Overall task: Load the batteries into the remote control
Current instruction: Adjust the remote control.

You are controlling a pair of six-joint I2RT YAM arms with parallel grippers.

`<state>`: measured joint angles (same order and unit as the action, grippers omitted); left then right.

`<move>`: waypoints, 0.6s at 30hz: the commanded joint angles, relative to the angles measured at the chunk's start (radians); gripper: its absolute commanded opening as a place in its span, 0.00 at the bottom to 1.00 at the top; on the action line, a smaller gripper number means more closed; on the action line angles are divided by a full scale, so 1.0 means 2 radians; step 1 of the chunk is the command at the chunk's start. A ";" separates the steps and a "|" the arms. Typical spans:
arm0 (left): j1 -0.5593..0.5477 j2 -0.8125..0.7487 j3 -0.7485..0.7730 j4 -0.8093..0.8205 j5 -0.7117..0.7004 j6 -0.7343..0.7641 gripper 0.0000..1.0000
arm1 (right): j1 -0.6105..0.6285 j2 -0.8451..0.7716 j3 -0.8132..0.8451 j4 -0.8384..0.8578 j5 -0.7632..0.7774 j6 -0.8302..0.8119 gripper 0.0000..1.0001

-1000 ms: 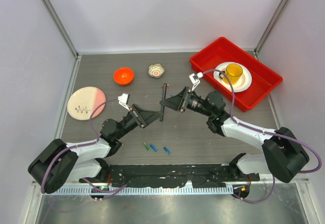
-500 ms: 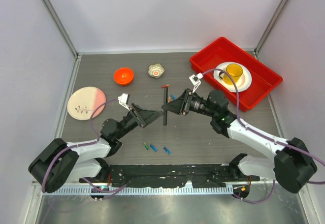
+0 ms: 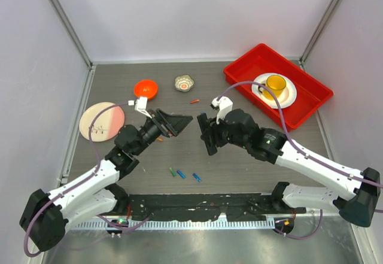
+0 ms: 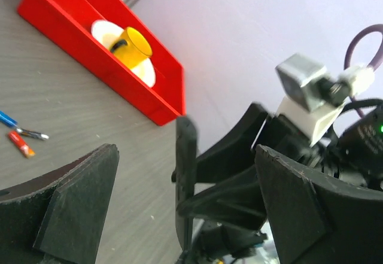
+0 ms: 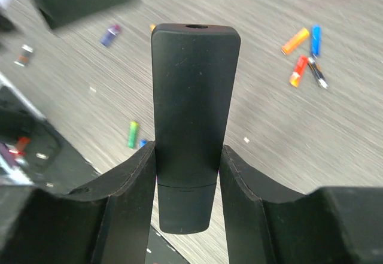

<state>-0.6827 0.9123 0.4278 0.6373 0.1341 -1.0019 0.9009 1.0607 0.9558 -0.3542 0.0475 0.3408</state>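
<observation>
The black remote control [image 5: 191, 96] stands clamped between the fingers of my right gripper [image 5: 187, 156], which is shut on it; from above it is a dark bar [image 3: 205, 133] at mid-table. My left gripper [image 3: 178, 125] hangs open just left of it, nothing between its fingers [image 4: 78, 210], and the remote [image 4: 185, 174] shows beyond them. Loose batteries lie on the table: a green one [image 3: 172, 172] and two blue ones [image 3: 181, 174] near the front, a red one [image 3: 194, 101] further back. In the right wrist view, orange, blue and red batteries [image 5: 297, 41] lie on the table below.
A red tray [image 3: 311, 96] at the back right holds a white plate with a yellow cup [image 3: 276, 84]. An orange bowl [image 3: 145, 88] and a small patterned bowl [image 3: 184, 83] stand at the back. A pink plate [image 3: 90, 117] lies at the left.
My left gripper opened, let go of the remote and moved up and toward the back. The right arm swung the remote nearer and to the right, turning it.
</observation>
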 commanded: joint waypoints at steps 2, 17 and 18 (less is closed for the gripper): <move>-0.009 0.003 0.038 -0.097 -0.043 0.074 0.99 | 0.030 0.015 0.006 -0.066 0.130 -0.037 0.22; -0.048 0.109 0.053 -0.004 -0.023 0.055 0.84 | 0.060 0.037 0.020 -0.049 0.120 -0.026 0.22; -0.047 0.114 0.053 0.004 -0.022 0.049 0.84 | 0.062 0.037 0.020 -0.050 0.121 -0.025 0.22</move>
<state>-0.7742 1.1118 0.4919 0.4965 0.0868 -0.8825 1.0115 1.1301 0.9558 -0.4839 0.2661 0.2901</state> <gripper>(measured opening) 0.838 0.478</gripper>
